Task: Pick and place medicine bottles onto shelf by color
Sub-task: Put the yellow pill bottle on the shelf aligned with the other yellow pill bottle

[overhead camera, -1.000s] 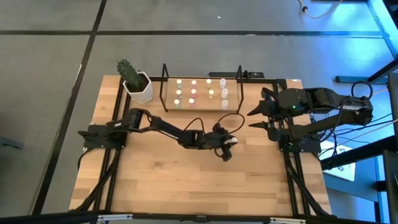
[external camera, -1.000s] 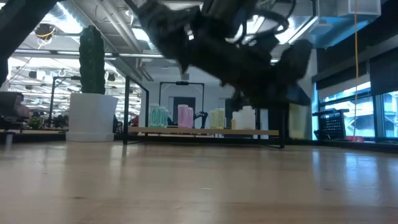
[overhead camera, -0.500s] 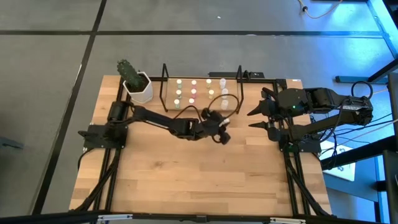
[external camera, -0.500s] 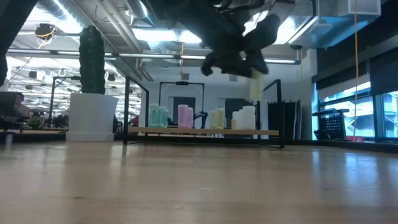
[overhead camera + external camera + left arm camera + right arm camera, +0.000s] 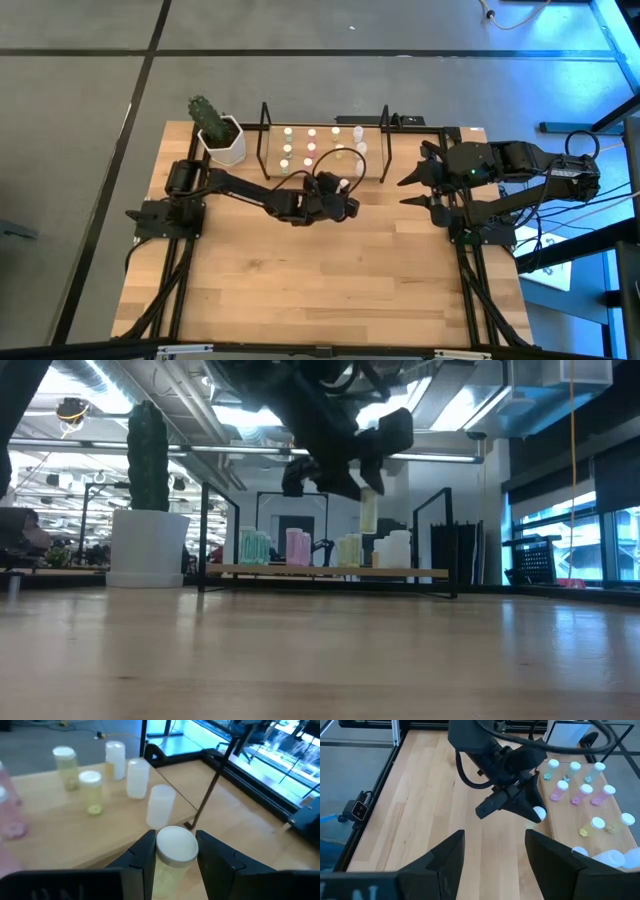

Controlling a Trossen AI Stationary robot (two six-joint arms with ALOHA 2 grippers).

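Beyond our left claw (image 5: 172,851), clenched on a pale white-capped bottle (image 5: 174,851), the shelf (image 5: 272,172) holds colour-sorted bottles (image 5: 310,148).

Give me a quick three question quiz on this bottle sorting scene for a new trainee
1. True or false: the left gripper is holding a bottle.
2. Where is the right gripper? A) over the shelf B) at the table's right side, holding nothing C) beside the cactus pot
3. What colour are the bottles standing at the shelf's left end in the low view?

Key: 1 true. 2 B. 3 pale green.
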